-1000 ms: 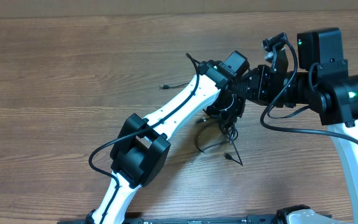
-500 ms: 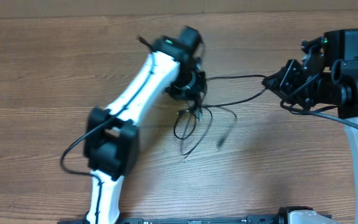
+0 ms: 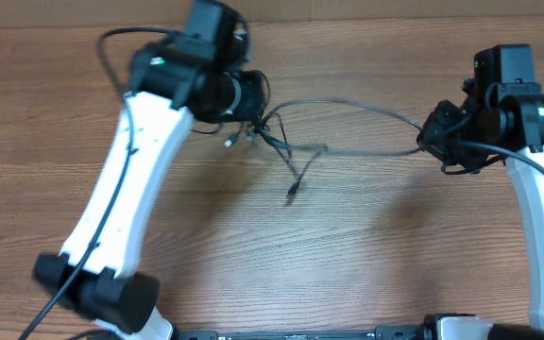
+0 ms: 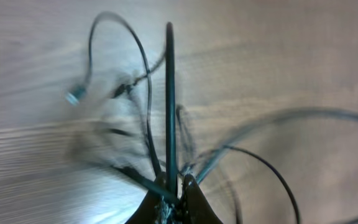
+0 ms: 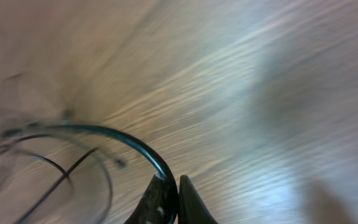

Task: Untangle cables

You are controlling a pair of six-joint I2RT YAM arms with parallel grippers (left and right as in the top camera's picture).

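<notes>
Thin black cables (image 3: 348,104) hang stretched in two long strands above the wooden table between both grippers. A small knot of loops (image 3: 274,135) stays close to my left gripper (image 3: 261,118), which is shut on the cables. In the left wrist view the left gripper (image 4: 176,185) pinches several strands (image 4: 169,106), and a plug end (image 4: 73,96) dangles at the left. One loose strand drops to a plug end (image 3: 291,196). My right gripper (image 3: 426,140) is shut on the far end; in its wrist view the right gripper (image 5: 174,186) clamps a curved cable (image 5: 126,137).
Brown wooden table (image 3: 366,246) under both arms. The left arm's white link (image 3: 126,189) slants from the bottom left up to the back. The right arm's white link (image 3: 541,236) rises along the right edge. Both wrist views are blurred by motion.
The grippers have pulled apart: the left swung up and to the left, the right drew back to the right. The bunched tangle has been drawn out into long strands.
</notes>
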